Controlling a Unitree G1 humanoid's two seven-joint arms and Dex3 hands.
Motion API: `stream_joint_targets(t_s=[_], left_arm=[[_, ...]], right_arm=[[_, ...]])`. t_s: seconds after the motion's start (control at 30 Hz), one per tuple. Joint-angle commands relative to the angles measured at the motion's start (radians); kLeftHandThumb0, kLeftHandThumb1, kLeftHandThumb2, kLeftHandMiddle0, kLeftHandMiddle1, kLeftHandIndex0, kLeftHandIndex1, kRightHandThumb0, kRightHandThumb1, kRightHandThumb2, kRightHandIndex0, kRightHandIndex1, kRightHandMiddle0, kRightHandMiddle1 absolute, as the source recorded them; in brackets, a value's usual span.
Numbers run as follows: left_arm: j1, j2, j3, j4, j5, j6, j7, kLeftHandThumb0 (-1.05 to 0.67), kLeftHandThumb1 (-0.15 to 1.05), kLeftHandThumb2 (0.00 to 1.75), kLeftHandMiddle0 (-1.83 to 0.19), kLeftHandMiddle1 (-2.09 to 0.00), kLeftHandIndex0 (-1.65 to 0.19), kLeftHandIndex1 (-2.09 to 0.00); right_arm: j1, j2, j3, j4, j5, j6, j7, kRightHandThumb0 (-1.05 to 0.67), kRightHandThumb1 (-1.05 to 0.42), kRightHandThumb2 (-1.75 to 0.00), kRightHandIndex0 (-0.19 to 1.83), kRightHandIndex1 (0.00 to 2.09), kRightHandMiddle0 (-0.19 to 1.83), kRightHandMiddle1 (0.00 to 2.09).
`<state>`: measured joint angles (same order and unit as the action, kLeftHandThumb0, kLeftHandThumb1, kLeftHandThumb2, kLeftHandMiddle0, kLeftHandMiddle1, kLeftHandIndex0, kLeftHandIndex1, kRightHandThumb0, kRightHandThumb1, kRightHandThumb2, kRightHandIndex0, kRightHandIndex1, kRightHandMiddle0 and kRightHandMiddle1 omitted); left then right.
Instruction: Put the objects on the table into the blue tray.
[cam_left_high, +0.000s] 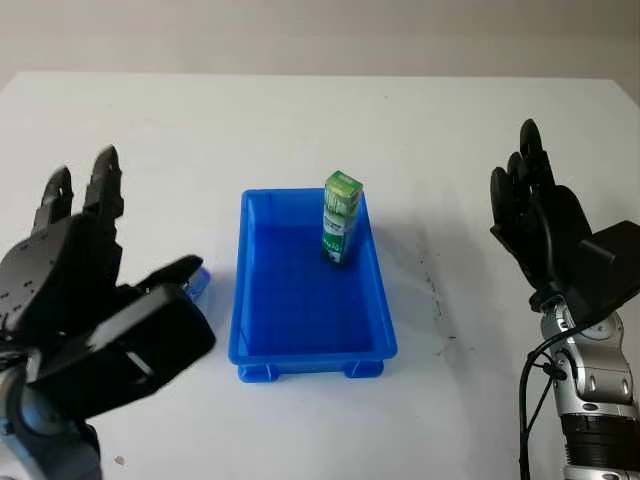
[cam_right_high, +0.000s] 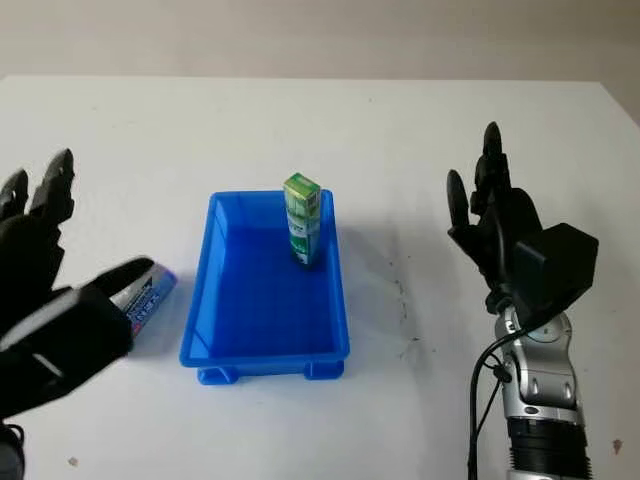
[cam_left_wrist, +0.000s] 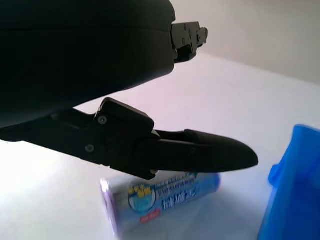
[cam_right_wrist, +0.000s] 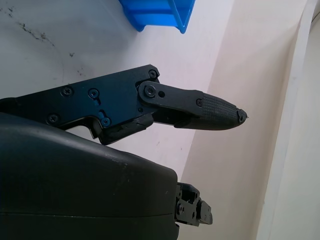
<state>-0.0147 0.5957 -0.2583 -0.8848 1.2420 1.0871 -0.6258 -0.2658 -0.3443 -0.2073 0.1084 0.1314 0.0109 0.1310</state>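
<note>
tube (cam_right_high: 147, 297) lies on table just beneath left hand (cam_right_high: 50, 300), which holds nothing, beside blue tray (cam_right_high: 262, 350).

Lab-like – bare white table (cam_left_high: 300, 120), plain wall (cam_left_high: 320, 30)

I saw print on the blue-and-white tube (cam_left_wrist: 162, 197) and on the green carton (cam_left_high: 341, 217), but I could read no word on either.
</note>
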Motion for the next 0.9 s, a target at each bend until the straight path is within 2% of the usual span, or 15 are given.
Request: stream_joint_targets(t_s=[0.0,0.17,0.37,0.6,0.7,0.73,0.77,0.8,0.87], left_arm=[[-0.009,-0.065,-0.015,0.043,0.055,-0.029,-0.019,-0.91,1.05,0.33,0.15,-0.06,0.14,-0.05],[-0.012,-0.172,0.007,0.156,0.105,-0.140,-0.048,-0.96,1.05,0.34,0.16,-0.05,0.16,-0.04],[-0.037,-0.154,0.051,0.283,0.125,-0.297,-0.137,-0.95,1.05,0.29,0.14,-0.06,0.15,-0.06],[-0.057,-0.146,0.104,0.339,0.181,-0.403,-0.284,-0.83,1.02,0.09,-0.01,-0.13,0.05,-0.10],[-0.064,-0.122,0.118,0.361,0.253,-0.467,-0.336,-0.73,0.96,0.05,0.14,-1.05,-0.09,-0.25],[-0.069,-0.124,0.124,0.371,0.286,-0.479,-0.350,-0.71,0.95,0.05,0.15,-1.21,-0.12,-0.30],[-0.074,-0.129,0.130,0.378,0.312,-0.490,-0.360,-0.66,0.93,0.05,0.10,-1.44,-0.14,-0.36],[-0.079,-0.133,0.137,0.383,0.333,-0.500,-0.375,-0.61,0.90,0.05,-0.01,-1.80,-0.15,-0.48],[-0.089,-0.125,0.144,0.389,0.378,-0.538,-0.411,-0.55,0.88,0.05,-0.25,-2.01,-0.15,-0.59]], right_arm=[[-0.014,0.004,-0.009,-0.003,-0.013,-0.024,-0.013,-0.73,-1.05,-0.59,-0.19,0.00,-0.19,0.00],[-0.018,0.004,-0.016,-0.006,-0.021,-0.018,-0.032,-0.77,-1.05,-0.58,-0.19,0.00,-0.19,0.00],[-0.007,-0.001,-0.033,-0.022,-0.003,-0.028,-0.015,-0.76,-1.05,-0.57,-0.19,0.00,-0.19,0.00],[-0.009,-0.002,-0.041,-0.021,-0.009,-0.030,-0.011,-0.77,-1.05,-0.56,-0.19,0.00,-0.19,0.00],[-0.012,-0.004,-0.042,-0.014,-0.012,-0.046,-0.007,-0.77,-1.05,-0.56,-0.19,0.00,-0.19,0.00],[-0.013,-0.005,-0.042,-0.010,-0.012,-0.050,-0.005,-0.76,-1.05,-0.56,-0.19,0.00,-0.19,0.00],[-0.014,-0.004,-0.044,-0.005,-0.011,-0.056,-0.003,-0.76,-1.05,-0.57,-0.19,0.00,-0.19,0.00],[-0.015,-0.004,-0.045,-0.002,-0.010,-0.060,-0.002,-0.76,-1.05,-0.57,-0.19,0.00,-0.19,0.00],[-0.015,-0.004,-0.046,0.001,-0.009,-0.064,0.000,-0.76,-1.05,-0.57,-0.19,0.00,-0.19,0.00]])
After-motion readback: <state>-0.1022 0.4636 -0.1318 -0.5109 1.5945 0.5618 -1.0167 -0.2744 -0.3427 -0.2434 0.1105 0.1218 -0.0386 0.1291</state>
